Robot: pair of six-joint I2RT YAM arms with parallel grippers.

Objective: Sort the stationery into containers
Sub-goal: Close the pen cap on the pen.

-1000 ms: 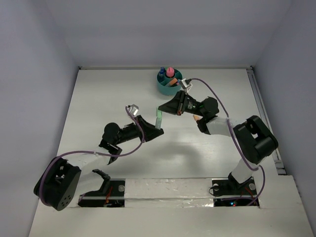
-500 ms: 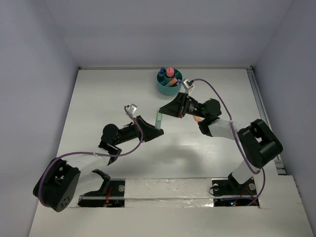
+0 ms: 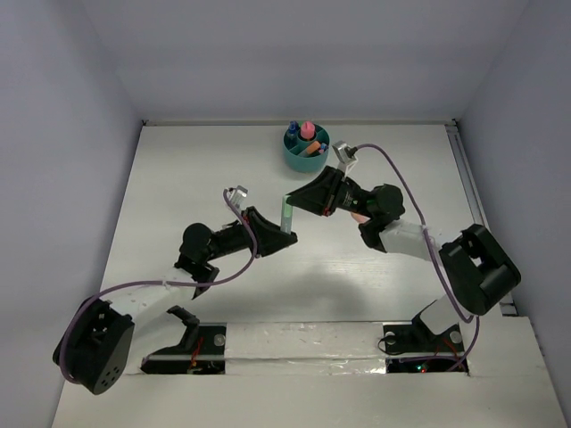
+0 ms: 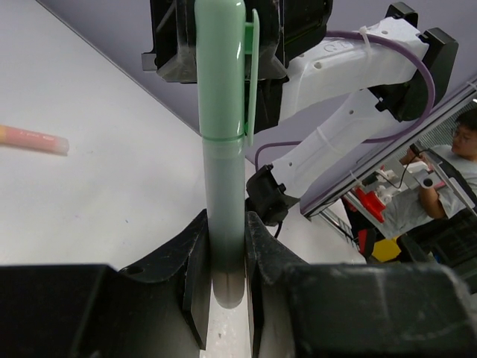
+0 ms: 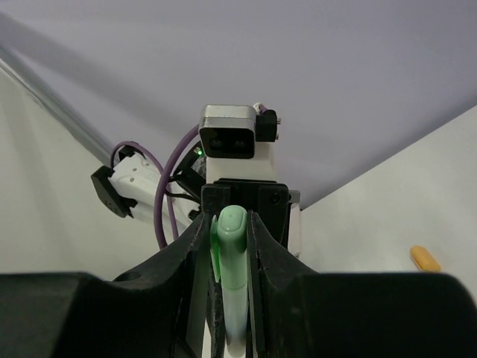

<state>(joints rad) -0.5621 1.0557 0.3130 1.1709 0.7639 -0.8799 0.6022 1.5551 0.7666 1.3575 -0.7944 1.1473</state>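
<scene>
- While I'm watching the top view, the green marker (image 3: 285, 212) is sitting between both arms, over the middle of the table (image 3: 178, 178), on the near side of the teal cup (image 3: 299, 164) and apart from it.
- I'm seeing the left gripper (image 3: 286, 235) clamping the plain end of the barrel; its fingers (image 4: 196, 262) are pressing both sides.
- The right gripper (image 5: 229, 240) is pinching the other end, the capped end with the clip, so both are holding the one marker and facing each other.
- The cup is standing near the far edge of the table, just behind the right gripper, and it's holding a blue-capped item (image 3: 293, 132), a pink-capped one (image 3: 308, 130) and something orange (image 3: 312, 144). I can't tell which compartment each is in.
- Out on the table, a pink stick (image 4: 33, 139) is lying flat in the left wrist view, and a small orange piece (image 5: 426, 259) is lying in the right wrist view.
</scene>
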